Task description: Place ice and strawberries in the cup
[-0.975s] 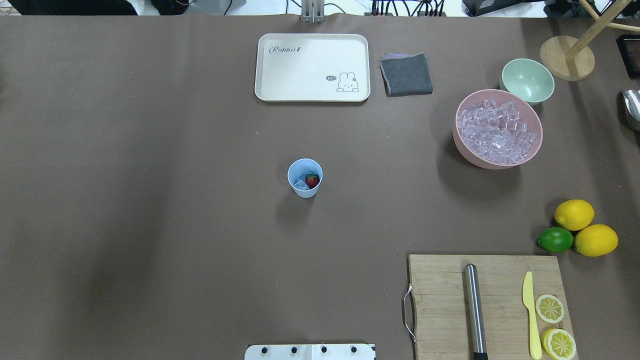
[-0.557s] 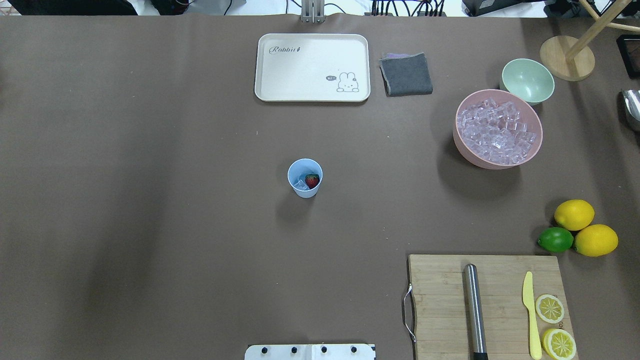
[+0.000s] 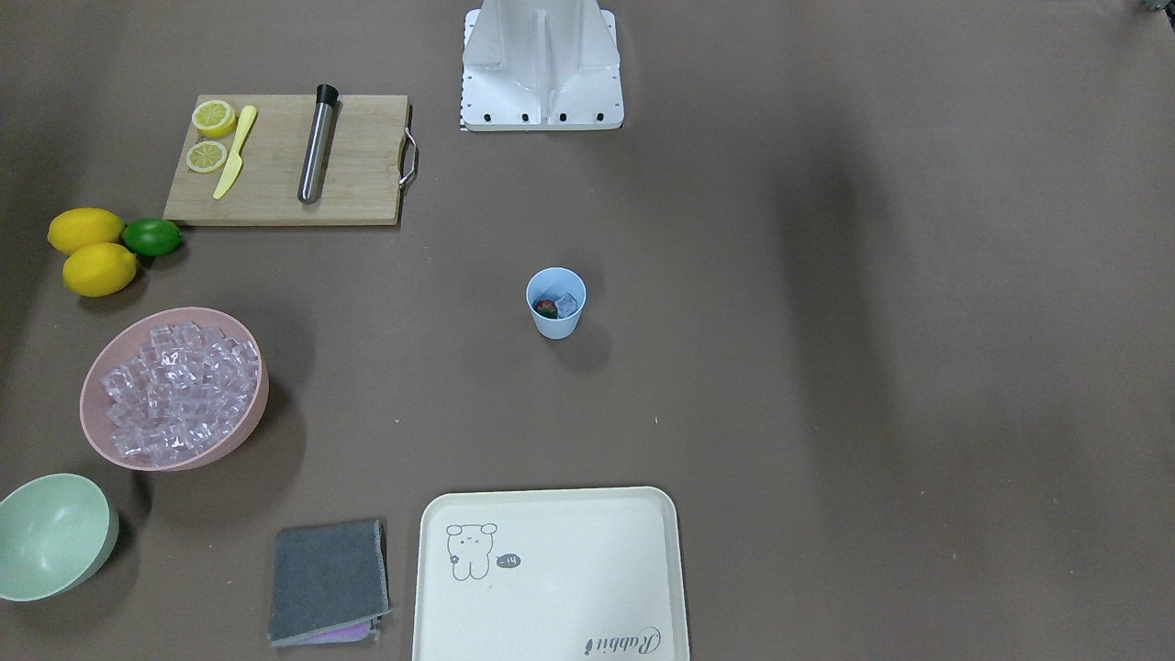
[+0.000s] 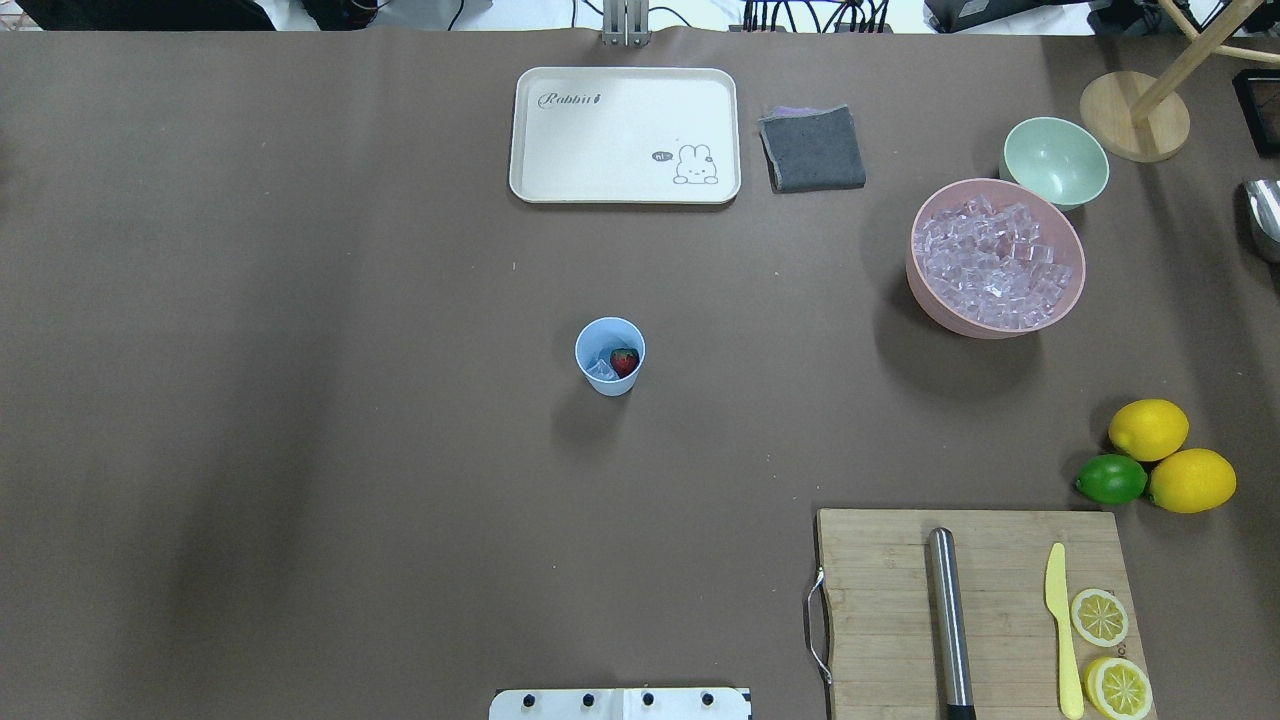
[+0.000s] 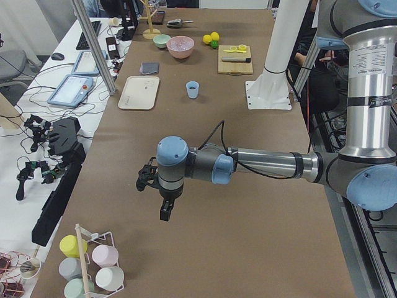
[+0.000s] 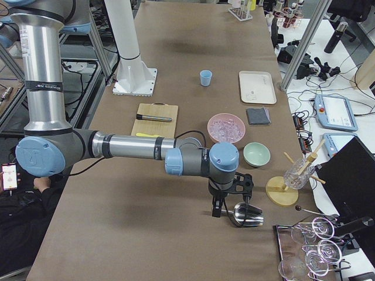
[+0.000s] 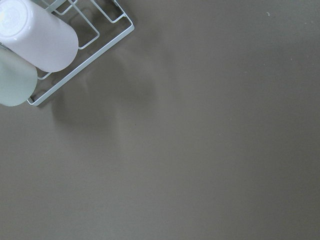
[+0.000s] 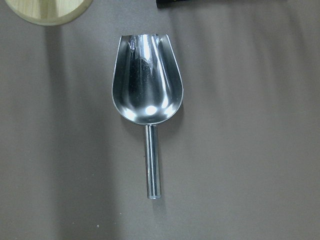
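While the cup holds the strawberry and ice mid-table, my grippers hang far off at opposite ends; they're both open.

ice in cup: largely screened by the cup wall, cube count not discernible | strawberry: too small for detail | metal scoop: cut by the overhead view's right edge | left gripper, right gripper: seen only in side views, jaws open
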`<action>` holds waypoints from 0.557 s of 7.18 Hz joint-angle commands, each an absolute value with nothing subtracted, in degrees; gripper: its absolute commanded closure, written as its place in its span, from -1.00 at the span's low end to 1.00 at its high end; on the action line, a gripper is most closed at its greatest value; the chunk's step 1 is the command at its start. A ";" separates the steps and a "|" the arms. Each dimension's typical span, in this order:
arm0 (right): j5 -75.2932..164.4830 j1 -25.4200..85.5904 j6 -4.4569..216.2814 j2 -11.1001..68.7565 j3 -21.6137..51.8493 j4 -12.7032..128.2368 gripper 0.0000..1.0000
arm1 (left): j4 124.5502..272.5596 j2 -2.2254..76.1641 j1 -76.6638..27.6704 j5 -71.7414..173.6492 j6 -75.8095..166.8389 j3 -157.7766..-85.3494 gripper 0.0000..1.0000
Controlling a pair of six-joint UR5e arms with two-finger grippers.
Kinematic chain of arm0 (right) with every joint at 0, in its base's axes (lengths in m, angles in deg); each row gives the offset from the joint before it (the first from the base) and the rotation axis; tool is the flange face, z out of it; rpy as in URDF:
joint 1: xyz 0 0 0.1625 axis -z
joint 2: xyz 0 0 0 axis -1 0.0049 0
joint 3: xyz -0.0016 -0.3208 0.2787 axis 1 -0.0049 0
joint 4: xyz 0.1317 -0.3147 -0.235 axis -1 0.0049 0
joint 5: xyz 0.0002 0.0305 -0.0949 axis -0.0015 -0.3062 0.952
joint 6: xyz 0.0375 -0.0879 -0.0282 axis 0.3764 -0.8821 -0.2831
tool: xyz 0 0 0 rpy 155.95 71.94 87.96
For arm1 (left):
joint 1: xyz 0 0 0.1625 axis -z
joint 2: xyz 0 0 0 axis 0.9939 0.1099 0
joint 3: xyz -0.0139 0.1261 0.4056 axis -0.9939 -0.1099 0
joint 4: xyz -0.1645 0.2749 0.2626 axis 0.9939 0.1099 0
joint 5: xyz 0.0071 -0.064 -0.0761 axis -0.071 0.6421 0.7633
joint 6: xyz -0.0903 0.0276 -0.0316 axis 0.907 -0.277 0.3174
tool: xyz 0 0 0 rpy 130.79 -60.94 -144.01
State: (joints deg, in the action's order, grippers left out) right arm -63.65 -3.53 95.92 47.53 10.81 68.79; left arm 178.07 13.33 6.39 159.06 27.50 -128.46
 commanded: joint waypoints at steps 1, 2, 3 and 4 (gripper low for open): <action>-63.87 -3.54 95.92 47.35 10.89 68.82 -0.98 | 178.08 13.42 6.31 159.06 27.62 -128.42 -0.97; -63.87 -3.54 95.92 47.00 10.89 69.00 -0.98 | 178.51 13.33 6.39 158.80 27.53 -128.50 -0.97; -63.87 -3.54 95.92 46.91 10.89 69.09 -0.98 | 178.69 13.33 6.31 158.71 27.45 -128.42 -0.97; -63.95 -3.54 95.92 46.91 10.98 69.00 -0.98 | 178.87 13.33 6.31 158.71 27.27 -127.98 -0.97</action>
